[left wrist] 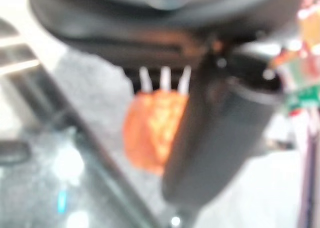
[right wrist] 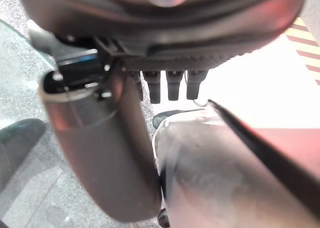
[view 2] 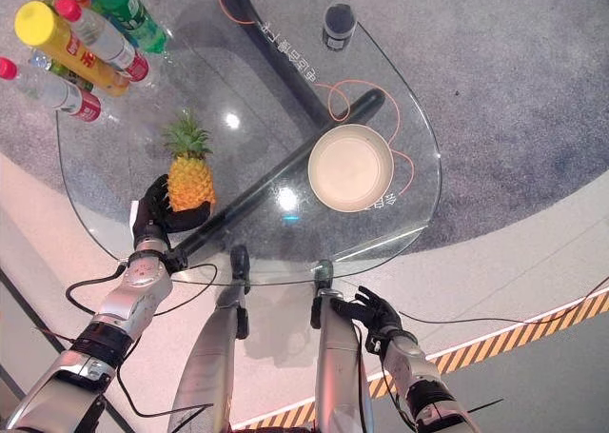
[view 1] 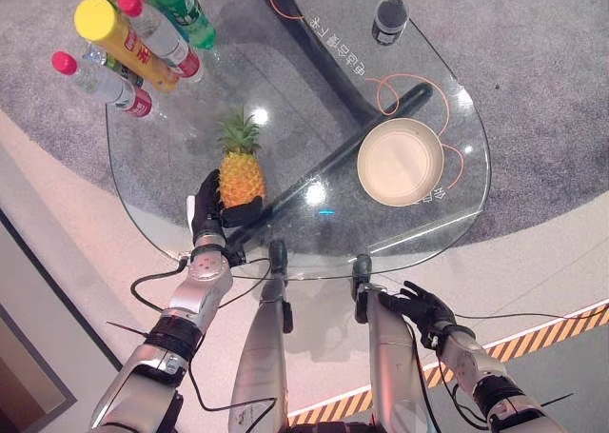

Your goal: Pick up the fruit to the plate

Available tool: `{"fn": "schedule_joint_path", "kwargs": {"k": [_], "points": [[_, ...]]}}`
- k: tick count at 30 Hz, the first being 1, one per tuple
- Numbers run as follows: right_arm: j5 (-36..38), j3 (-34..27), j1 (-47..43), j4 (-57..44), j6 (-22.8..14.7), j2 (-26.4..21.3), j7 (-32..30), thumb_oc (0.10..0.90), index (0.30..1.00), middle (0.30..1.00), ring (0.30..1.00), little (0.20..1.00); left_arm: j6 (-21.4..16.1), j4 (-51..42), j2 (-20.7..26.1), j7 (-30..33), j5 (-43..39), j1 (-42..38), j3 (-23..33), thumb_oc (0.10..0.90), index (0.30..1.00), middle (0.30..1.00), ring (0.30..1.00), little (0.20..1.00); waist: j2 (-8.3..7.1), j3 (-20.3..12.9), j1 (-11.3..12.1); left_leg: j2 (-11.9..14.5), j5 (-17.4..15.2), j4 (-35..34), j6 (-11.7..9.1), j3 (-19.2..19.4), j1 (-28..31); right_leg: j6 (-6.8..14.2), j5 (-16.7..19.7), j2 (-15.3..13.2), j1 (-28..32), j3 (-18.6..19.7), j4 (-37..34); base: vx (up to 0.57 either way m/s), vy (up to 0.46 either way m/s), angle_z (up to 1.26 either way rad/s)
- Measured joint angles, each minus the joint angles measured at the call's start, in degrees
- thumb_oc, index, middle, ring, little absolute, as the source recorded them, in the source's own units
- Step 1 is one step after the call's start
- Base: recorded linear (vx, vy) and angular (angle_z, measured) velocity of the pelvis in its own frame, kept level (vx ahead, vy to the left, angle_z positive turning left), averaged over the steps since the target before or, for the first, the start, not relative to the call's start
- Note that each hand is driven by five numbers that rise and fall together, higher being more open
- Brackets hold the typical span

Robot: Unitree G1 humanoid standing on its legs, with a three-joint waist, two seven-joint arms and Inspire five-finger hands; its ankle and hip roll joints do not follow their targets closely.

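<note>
One orange-yellow pineapple with a spiky green crown (view 1: 240, 167) lies on its side on the round clear glass table (view 1: 171, 157), its knobbly skin clasped by the curled fingers of the dark left hand (view 1: 211, 214). One shallow round cream plate (view 1: 400, 162) lies well apart. Several plastic bottles with coloured caps (view 1: 128, 43) cluster at the far edge, well apart from one dark cylindrical cup (view 1: 389, 20). The dark right hand (view 1: 426, 311) hangs below the table's edge, fingers loosely spread.

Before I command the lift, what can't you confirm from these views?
- Left hand on the pineapple: its fingers show in the head views, but the left wrist view is blurred.
- Whether the pineapple is off the glass table: cannot tell.
- Bottles: cut off by the frame's top.
- Plate: looks empty.
</note>
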Motion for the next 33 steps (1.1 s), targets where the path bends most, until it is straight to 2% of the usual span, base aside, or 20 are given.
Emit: {"fn": "schedule_joint_path", "kwargs": {"k": [3, 13, 14, 15, 16, 33], "points": [[0.0, 0.1, -0.2, 0.0, 0.2, 0.1, 0.0, 0.800, 0.900, 0.900, 0.900, 0.900, 1.3, 1.1, 0.2, -0.2, 0.0, -1.0, 0.0, 0.800, 0.900, 0.900, 0.900, 0.900, -0.01, 0.0, -0.4, 0.0, 0.0, 0.0, 0.0, 0.0, 0.0, 0.1, 0.1, 0.0, 0.0, 0.0, 0.0, 0.00, 0.000, 0.00], [0.0, 0.7, -0.7, 0.0, 0.2, 0.1, -0.1, 0.800, 0.900, 0.900, 0.900, 0.900, 2.1, 4.8, 0.4, -1.6, -0.4, -4.2, -2.1, 0.800, 0.900, 0.900, 0.900, 0.900, -0.11, 0.0, -1.0, 0.0, 0.0, 0.1, 0.0, 0.4, -0.2, 0.4, 0.5, 0.0, -0.1, 0.3, -0.6, 0.00, 0.000, 0.00], [0.0, 0.8, -0.7, 0.0, 0.3, 0.1, -0.1, 0.800, 0.900, 0.900, 0.900, 0.900, 2.2, 4.9, 0.5, -1.6, -0.4, -4.2, -2.2, 0.418, 0.573, 0.573, 0.573, 0.518, -0.12, 0.0, -1.0, 0.0, 0.0, 0.1, 0.0, 0.4, -0.2, 0.4, 0.6, 0.0, -0.1, 0.4, -0.7, 0.00, 0.000, 0.00], [0.0, 0.8, -0.7, 0.0, 0.3, 0.1, -0.2, 0.800, 0.900, 0.900, 0.900, 0.900, 2.6, 5.0, 0.5, -1.7, -0.4, -4.5, -2.3, 0.119, 0.316, 0.316, 0.316, 0.219, -0.14, 0.0, -1.0, 0.0, 0.0, 0.1, 0.1, 0.5, -0.3, 0.4, 0.7, 0.0, -0.1, 0.4, -0.9, 0.00, 0.000, 0.00], [0.0, 0.9, -0.7, 0.0, 0.2, 0.1, -0.3, 0.800, 0.900, 0.900, 0.900, 0.900, 2.6, 5.4, 0.5, -1.7, -0.5, -4.7, -2.3, 0.100, 0.300, 0.300, 0.300, 0.200, -0.15, -0.1, -1.0, 0.0, 0.0, 0.1, 0.1, 0.5, -0.3, 0.5, 0.8, 0.0, -0.1, 0.4, -1.0, 0.00, 0.000, 0.00], [0.0, 1.7, -1.2, 0.1, 0.6, 0.1, -0.9, 0.800, 0.900, 0.900, 0.900, 0.900, 2.4, 7.4, 1.1, -2.0, -0.2, -5.8, -2.4, 0.100, 0.300, 0.300, 0.300, 0.200, -0.72, -0.2, -1.0, -0.2, 0.0, 0.1, 0.2, 0.6, -0.4, 0.6, 0.9, -0.2, 0.0, 0.5, -1.2, 0.00, 0.000, 0.00]]}}
